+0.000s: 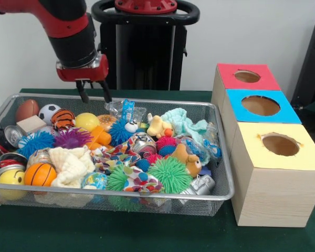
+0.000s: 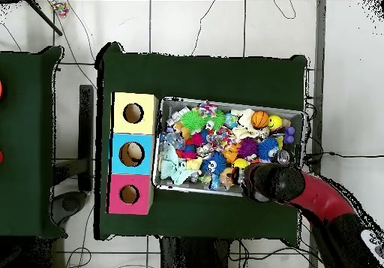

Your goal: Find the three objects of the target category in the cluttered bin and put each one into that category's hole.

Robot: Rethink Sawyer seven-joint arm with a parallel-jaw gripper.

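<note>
Pincer (image 1: 93,92) hanging with fingers apart, empty, upper left, above the bin (image 1: 223,195). Tiger (image 1: 63,118) just below; duck (image 1: 159,127) and bear (image 1: 187,159), apparently half buried, lying in the bin's right half. Red-topped hole (image 1: 247,76) sitting upper right.

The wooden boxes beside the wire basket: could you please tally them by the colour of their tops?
Red-topped box: 1
Blue-topped box: 1
Yellow-topped box: 1
Total: 3
</note>
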